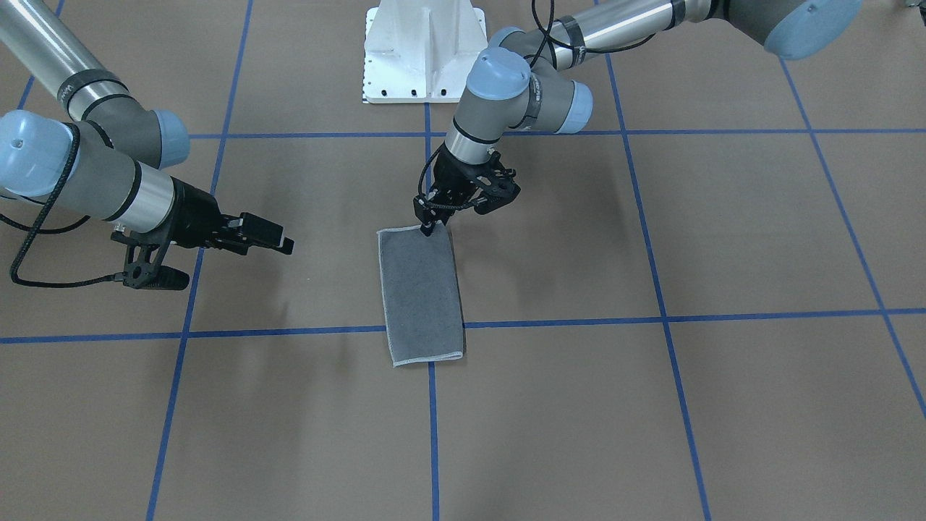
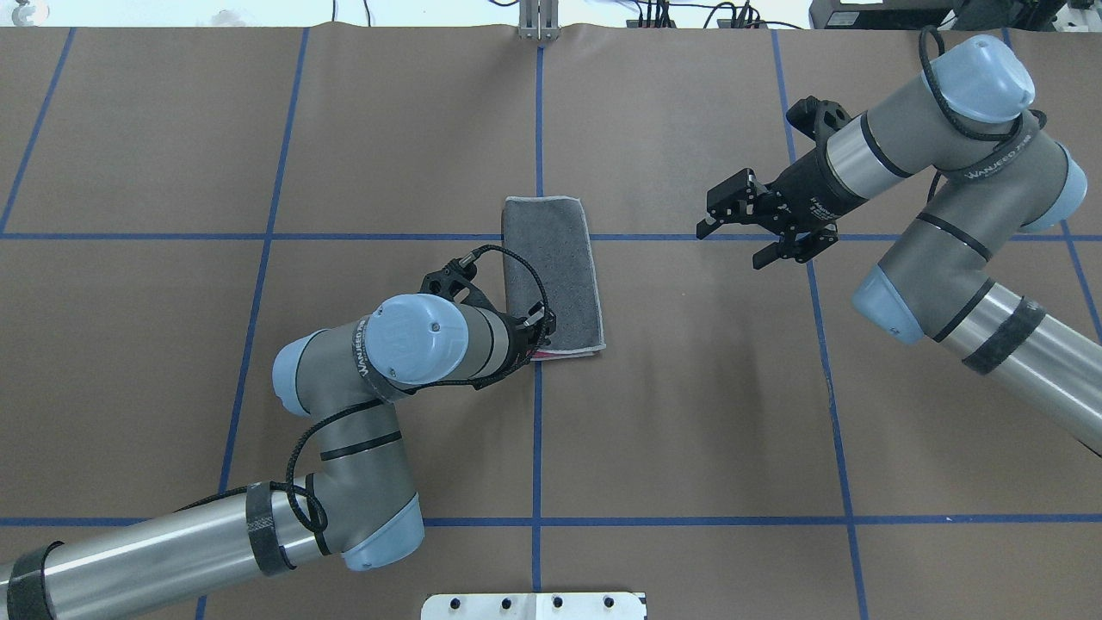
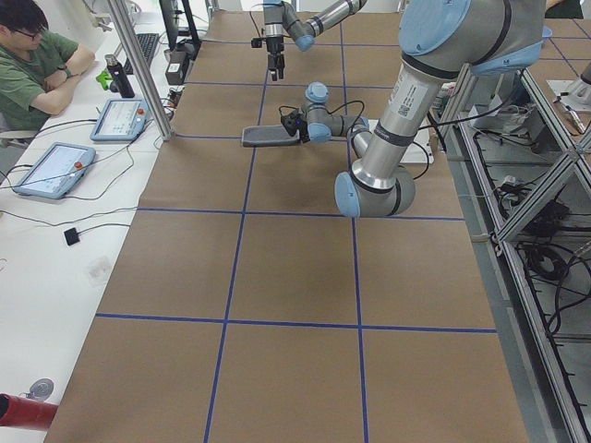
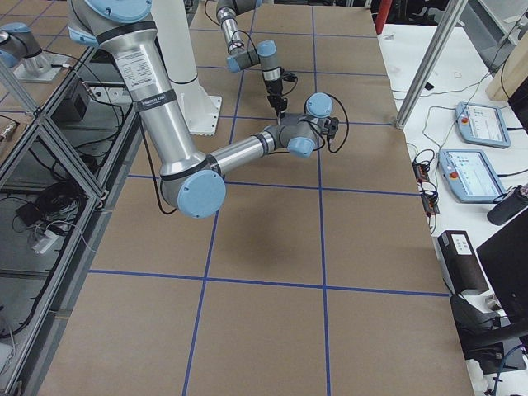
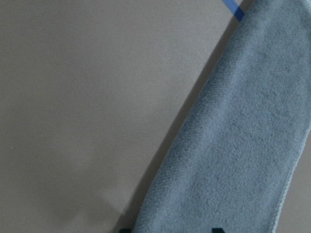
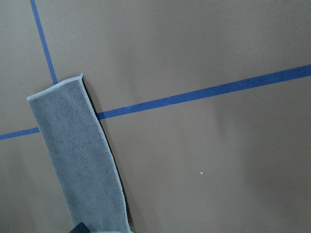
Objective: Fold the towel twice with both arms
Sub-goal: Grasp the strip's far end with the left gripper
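Starting at the left gripper (image 1: 428,226), we find its fingertips (image 5: 216,230) as two dark nubs set apart at the bottom edge of the wrist view, with grey cloth lying between them. We read them as spread over the cloth rather than pinched, though only the very tips show.

The towel (image 2: 551,275) is soft terry, light and limp. We judge it will drape and sag from any hold, and rough handling cannot hurt it. We would take it by a pinch at a corner, through both layers, one corner per gripper on the same short end.

It lies flat as a long strip, already doubled, dark grey up, with a sliver of pink showing at the end nearest the white pedestal base (image 2: 534,605). The strip sits straight out in front of that base, its length running away from it. The left fingers are at a corner of the end closest to the base.

The right gripper (image 2: 732,228) hangs with its fingers apart and empty, off to the base's right-hand side. It is about as far from the base as the strip's far end, and well apart from the cloth.
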{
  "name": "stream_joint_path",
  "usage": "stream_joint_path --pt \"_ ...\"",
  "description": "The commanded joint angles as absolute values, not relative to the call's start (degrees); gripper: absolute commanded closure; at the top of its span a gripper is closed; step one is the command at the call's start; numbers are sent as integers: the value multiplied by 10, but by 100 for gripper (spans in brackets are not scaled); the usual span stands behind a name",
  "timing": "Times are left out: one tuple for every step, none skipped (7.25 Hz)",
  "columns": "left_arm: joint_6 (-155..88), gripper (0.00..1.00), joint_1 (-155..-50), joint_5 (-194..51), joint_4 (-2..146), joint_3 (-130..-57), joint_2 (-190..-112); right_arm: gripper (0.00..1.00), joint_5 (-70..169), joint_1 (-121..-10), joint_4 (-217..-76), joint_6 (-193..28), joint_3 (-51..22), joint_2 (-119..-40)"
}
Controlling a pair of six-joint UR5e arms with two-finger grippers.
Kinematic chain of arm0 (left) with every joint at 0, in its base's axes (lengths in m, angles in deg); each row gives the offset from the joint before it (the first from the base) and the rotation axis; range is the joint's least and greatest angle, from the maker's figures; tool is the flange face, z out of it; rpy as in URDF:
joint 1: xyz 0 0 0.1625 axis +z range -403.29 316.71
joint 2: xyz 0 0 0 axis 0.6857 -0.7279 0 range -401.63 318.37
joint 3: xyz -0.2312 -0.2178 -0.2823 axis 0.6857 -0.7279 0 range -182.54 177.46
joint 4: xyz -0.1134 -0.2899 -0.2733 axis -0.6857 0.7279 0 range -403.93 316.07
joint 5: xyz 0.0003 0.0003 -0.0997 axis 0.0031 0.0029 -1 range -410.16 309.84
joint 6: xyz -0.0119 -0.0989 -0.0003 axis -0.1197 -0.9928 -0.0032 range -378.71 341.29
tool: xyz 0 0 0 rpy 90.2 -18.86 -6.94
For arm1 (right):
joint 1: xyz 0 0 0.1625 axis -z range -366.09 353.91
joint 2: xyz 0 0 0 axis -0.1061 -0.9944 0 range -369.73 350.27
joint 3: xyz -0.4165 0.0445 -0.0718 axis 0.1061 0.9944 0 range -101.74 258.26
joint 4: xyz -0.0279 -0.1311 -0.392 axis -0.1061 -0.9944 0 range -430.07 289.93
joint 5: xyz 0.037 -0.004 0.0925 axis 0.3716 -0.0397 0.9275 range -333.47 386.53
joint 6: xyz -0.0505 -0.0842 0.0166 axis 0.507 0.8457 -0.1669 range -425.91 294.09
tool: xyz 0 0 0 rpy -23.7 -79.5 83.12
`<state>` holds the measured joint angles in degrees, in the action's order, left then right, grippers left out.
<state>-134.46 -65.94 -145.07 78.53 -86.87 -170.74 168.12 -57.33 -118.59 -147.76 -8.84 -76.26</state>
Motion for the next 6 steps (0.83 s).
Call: stream_joint_path --pt "-1345 100 -661 -1451 785 -872 -1708 0 1681 -573 -1186 -1477 -88 -763" --pt "-1346 100 -663 -1451 785 -874 -1709 0 1681 -573 -1186 -1477 -88 -763" --pt "-1346 100 -666 -1453 785 -879 -1708 0 1680 -573 -1186 -1477 -88 -763" --pt "-1345 100 -670 -1456 783 -897 -1706 0 1681 -573 -1186 -1477 -88 -763" --pt "-1346 100 -670 -1456 782 -916 -1689 0 1681 -573 -1186 -1477 -88 -762" --pt "-1345 100 -670 -1456 782 -930 -1673 0 1680 -573 -1186 -1477 -88 -763"
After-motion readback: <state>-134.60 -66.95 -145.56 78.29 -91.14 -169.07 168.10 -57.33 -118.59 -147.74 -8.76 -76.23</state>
